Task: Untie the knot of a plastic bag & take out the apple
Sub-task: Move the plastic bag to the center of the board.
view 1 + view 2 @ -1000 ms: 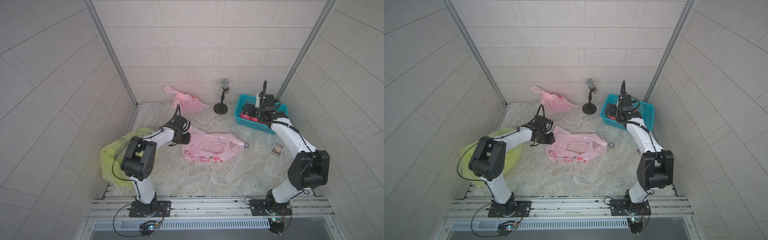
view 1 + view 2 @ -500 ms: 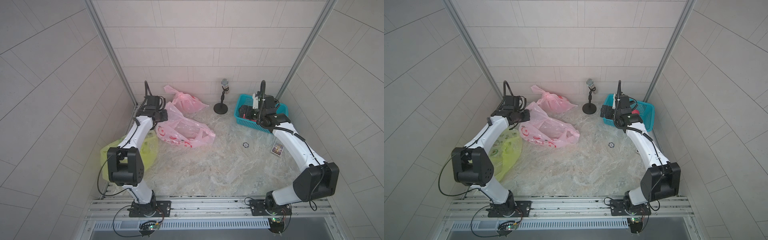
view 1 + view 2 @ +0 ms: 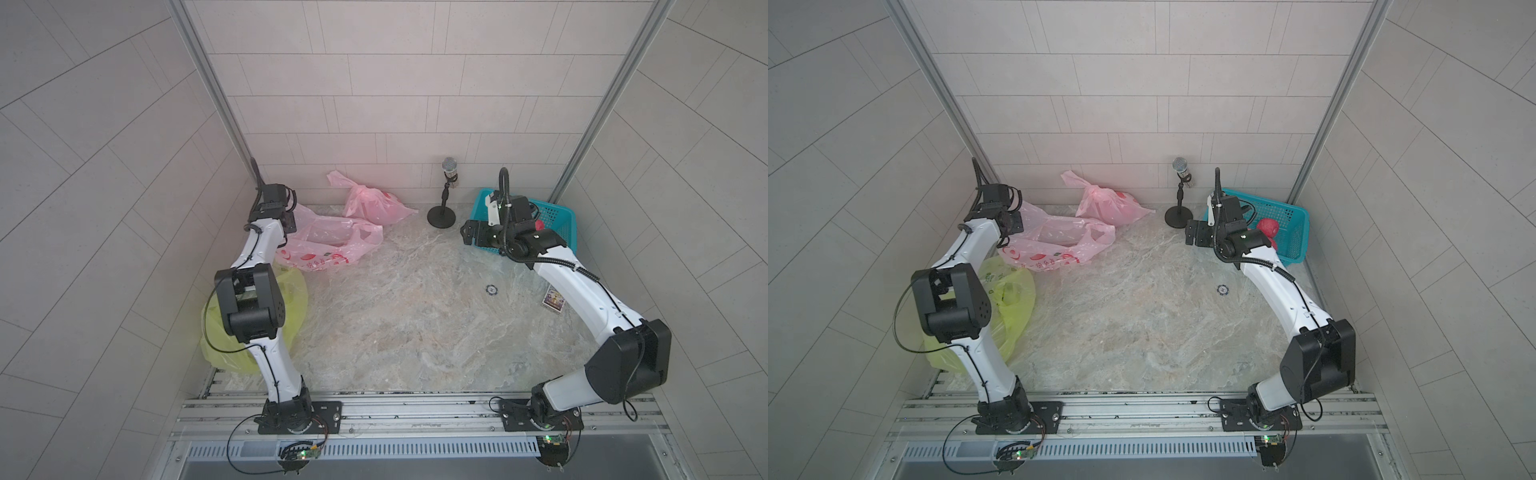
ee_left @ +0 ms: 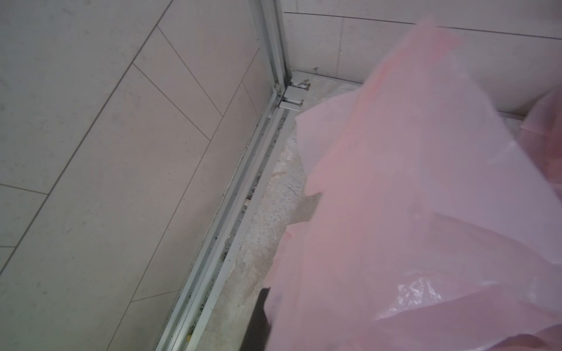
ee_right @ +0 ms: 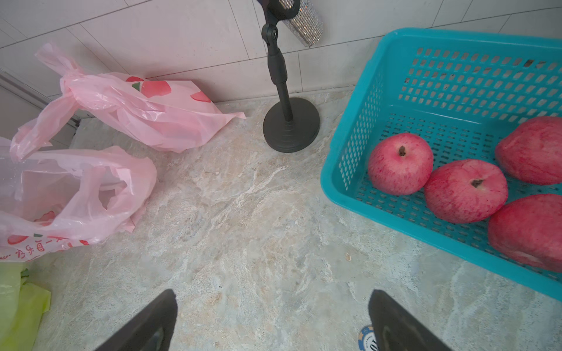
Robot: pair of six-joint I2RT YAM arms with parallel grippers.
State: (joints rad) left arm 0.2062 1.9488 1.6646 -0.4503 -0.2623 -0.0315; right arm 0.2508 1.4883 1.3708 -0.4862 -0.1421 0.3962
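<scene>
An open pink plastic bag with red fruit prints lies slack at the back left, and no apple shows in it. My left gripper is shut on its edge beside the corner post. In the left wrist view the bag covers the jaws, and only one dark finger shows. A second pink bag, knotted at its top, rests against the back wall. My right gripper hangs open over bare table, left of the teal basket. The basket holds several red apples.
A black microphone stand rises between the knotted bag and the basket. A yellow-green bag lies by the left arm's elbow. A poker chip and a small card box lie near the right arm.
My left gripper has pulled the open pink bag from mid-table into the back left corner. My right gripper has swung out of the basket to the table on its left.
</scene>
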